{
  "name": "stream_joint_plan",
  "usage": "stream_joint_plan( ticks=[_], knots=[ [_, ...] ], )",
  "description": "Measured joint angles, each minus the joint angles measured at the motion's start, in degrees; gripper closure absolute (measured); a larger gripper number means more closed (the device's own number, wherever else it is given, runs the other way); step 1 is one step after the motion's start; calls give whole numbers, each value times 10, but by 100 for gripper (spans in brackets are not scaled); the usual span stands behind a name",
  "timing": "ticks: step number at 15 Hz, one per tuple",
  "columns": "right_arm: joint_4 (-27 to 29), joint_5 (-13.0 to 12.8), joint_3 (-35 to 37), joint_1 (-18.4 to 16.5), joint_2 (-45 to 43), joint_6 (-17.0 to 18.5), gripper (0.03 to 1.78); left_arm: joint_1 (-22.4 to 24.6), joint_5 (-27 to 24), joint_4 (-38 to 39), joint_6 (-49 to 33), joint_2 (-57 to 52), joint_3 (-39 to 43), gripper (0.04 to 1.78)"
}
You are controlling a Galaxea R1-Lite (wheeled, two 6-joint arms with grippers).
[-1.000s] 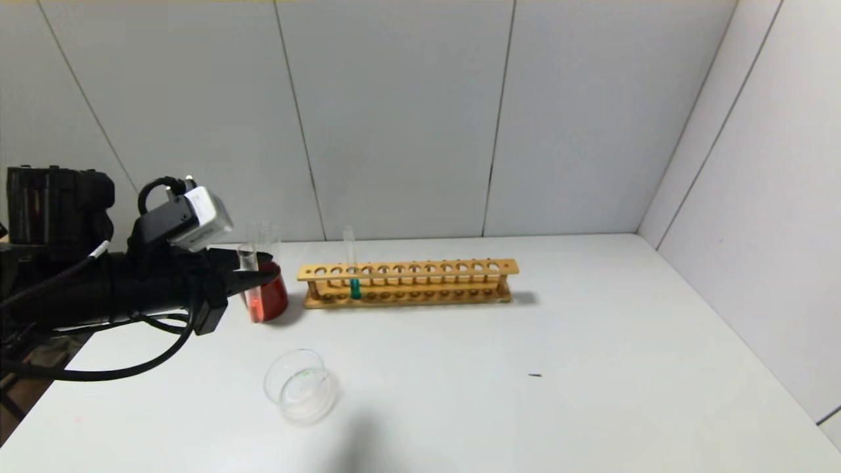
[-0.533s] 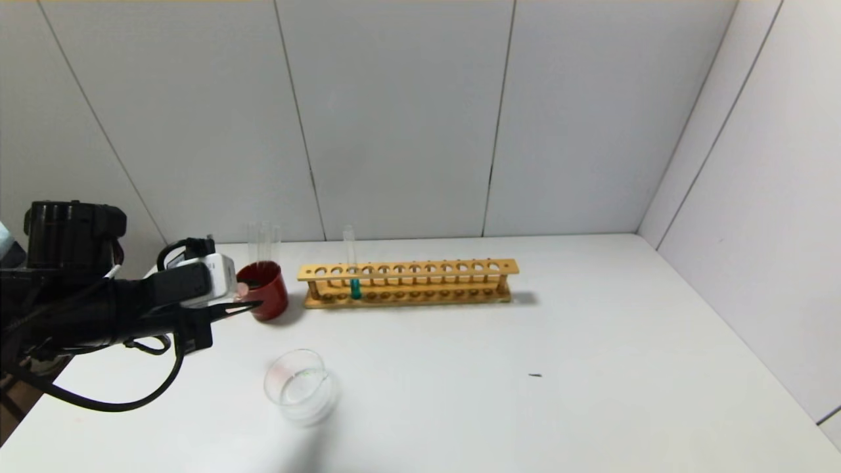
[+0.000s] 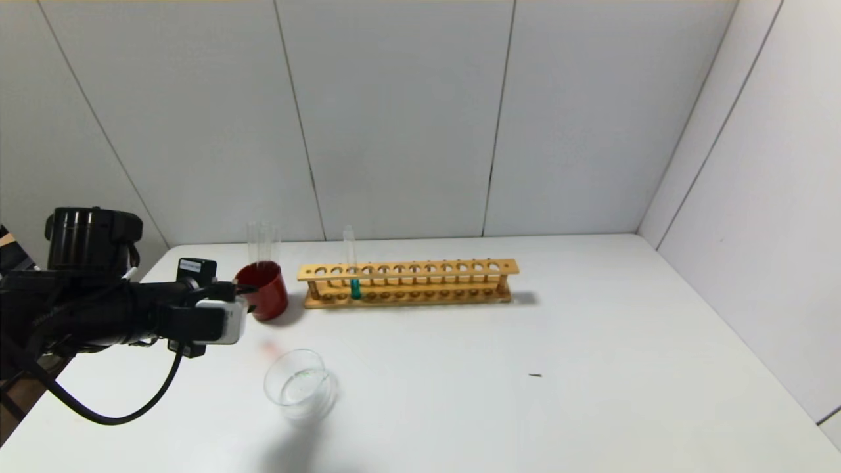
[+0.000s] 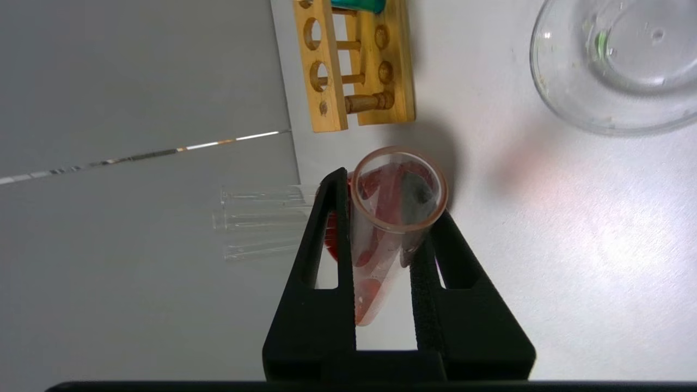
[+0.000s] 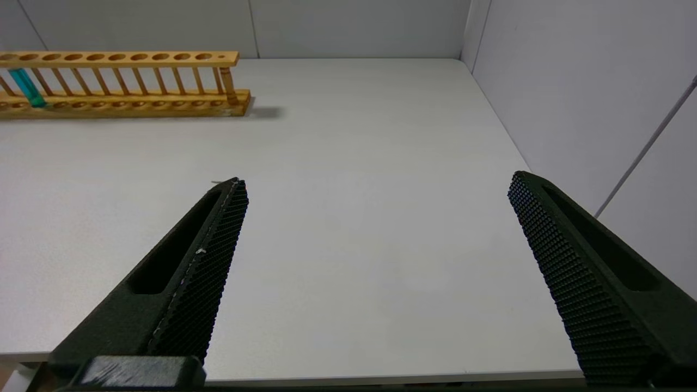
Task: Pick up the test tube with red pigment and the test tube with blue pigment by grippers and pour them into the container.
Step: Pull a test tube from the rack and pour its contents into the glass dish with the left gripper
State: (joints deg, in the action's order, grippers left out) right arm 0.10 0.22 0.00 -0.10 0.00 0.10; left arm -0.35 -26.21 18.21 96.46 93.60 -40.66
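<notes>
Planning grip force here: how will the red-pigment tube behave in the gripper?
The test tube with red pigment looks like thin smooth glass, so probably fragile and slippery. The left gripper holds it tilted, open-mouthed; liquid may spill early.

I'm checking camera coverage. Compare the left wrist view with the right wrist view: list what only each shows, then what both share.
Only the left wrist view: the left gripper shut on the test tube with red pigment, the container, three empty tubes.
Only the right wrist view: the right gripper, wide open over bare table.
Both: the wooden rack and the test tube with blue pigment standing in it.
</notes>
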Motion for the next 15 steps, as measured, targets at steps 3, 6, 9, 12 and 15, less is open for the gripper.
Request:
stream_joint_plan(
  ticks=[3,6,9,12,15],
  knots=[
    [0,0,0,0,0,0,6,-7,1,-1,60,9,7,149],
    [0,0,0,0,0,0,6,-14,-4,-1,96,33,-9,149],
    [0,0,0,0,0,0,6,-24,-5,-1,117,51,-21,149],
    [0,0,0,0,0,0,6,-30,-5,-1,168,55,-21,149],
    [0,0,0,0,0,0,6,-31,-3,-1,199,58,-19,149]
  ],
)
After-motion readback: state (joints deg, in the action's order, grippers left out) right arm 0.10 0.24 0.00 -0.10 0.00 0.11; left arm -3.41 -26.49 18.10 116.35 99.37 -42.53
